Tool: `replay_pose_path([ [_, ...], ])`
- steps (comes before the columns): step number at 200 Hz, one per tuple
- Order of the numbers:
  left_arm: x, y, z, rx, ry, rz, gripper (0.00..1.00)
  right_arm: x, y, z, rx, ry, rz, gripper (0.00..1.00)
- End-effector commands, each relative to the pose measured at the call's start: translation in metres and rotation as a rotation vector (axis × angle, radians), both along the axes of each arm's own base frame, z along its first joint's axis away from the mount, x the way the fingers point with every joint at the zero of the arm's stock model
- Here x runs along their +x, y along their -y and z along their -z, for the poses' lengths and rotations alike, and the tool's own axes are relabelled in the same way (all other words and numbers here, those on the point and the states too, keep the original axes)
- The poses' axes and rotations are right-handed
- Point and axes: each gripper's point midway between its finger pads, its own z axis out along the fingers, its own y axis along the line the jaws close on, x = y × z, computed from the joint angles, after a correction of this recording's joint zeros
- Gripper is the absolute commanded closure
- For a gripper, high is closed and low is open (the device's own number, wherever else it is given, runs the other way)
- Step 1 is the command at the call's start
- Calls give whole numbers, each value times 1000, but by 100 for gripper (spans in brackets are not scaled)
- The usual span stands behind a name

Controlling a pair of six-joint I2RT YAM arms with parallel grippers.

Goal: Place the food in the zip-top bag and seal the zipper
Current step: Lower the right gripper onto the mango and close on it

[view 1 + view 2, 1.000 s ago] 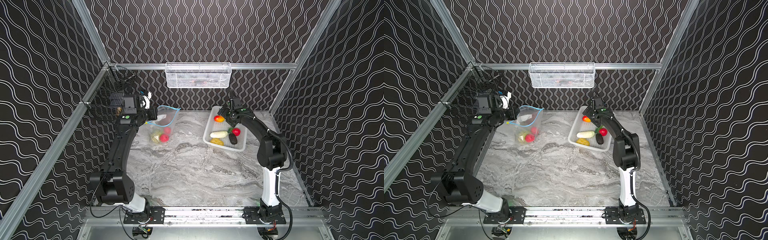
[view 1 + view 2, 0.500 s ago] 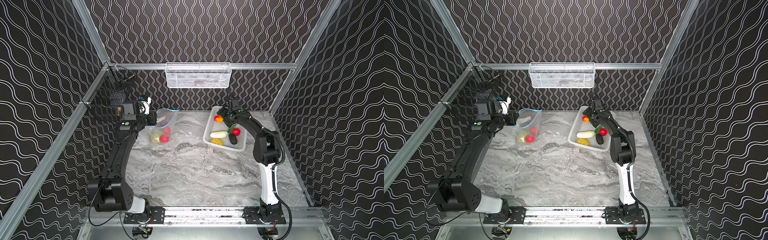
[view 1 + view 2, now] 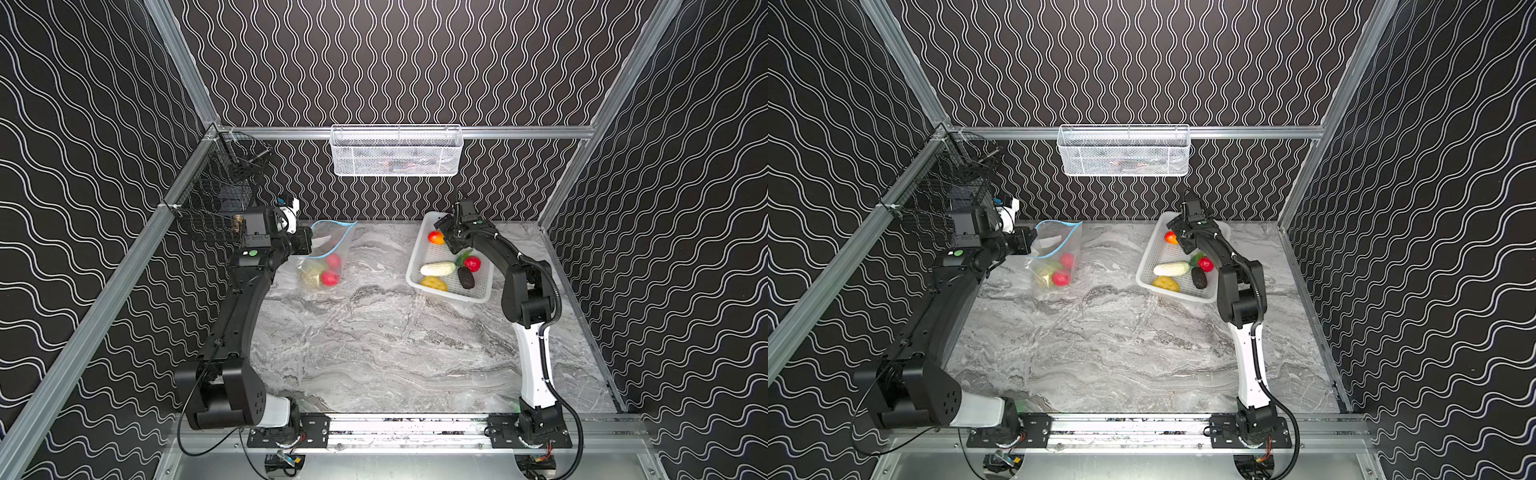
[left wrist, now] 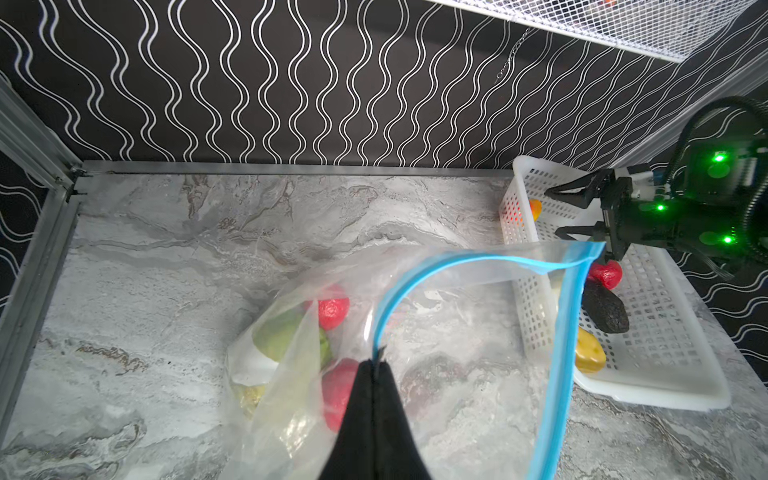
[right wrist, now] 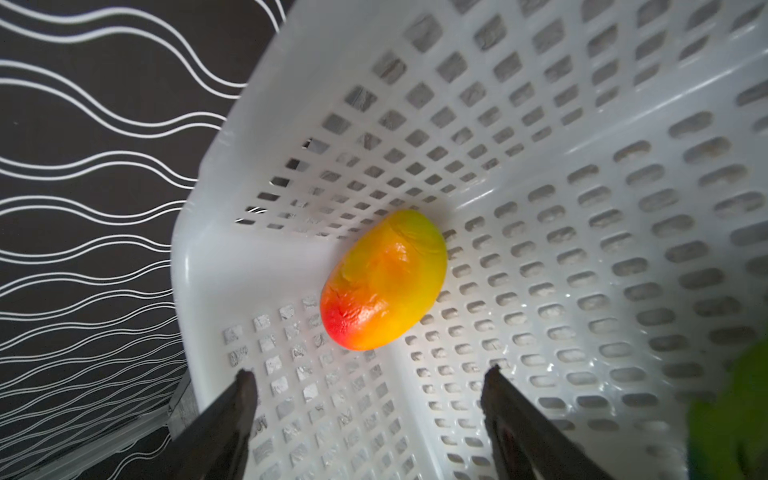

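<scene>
The clear zip-top bag (image 3: 332, 245) stands on the table with its mouth wide. My left gripper (image 4: 378, 365) is shut on the zipper (image 4: 561, 332), the blue strip, and holds that edge up. Two red fruits (image 3: 329, 278) and a green cabbage (image 4: 282, 336) lie inside the bag. My right gripper (image 5: 370, 374) is open over the far end of the white basket (image 3: 449, 293), just short of the orange-red fruit (image 5: 384, 282), with nothing between its fingers. A white radish (image 3: 437, 268), a red fruit (image 3: 472, 263), a dark avocado (image 3: 466, 277) and a yellow potato (image 3: 434, 283) also lie in the basket.
A white wire basket (image 3: 395, 151) hangs on the back wall above the table. A black wire mesh rack (image 3: 216, 195) sits on the left rail behind my left arm. Metal frame rails border the marble table (image 3: 374, 353).
My right arm's elbow has swung inward while its gripper stays over the orange-red fruit, jaws slightly narrower. My left gripper has sunk a little, still holding the bag's edge.
</scene>
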Motion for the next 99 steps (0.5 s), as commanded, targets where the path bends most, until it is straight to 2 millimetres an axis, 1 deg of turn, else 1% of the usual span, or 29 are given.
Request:
replay_pose_path([
  [1, 3, -1, -12, -30, 37, -5, 100, 9, 3, -7, 11, 26, 43, 15],
  [20, 2, -1, -14, -42, 42, -8, 100, 12, 2, -6, 9, 19, 45, 15],
  [50, -1, 2, -14, -61, 45, 3, 100, 11, 2, 3, 23, -2, 62, 15],
  [72, -2, 2, -14, -59, 46, 0, 100, 7, 12, 9, 1, -28, 94, 15],
  [99, 3, 4, -2, -86, 12, 1, 100, 7, 26, 16, 12, -26, 143, 16],
])
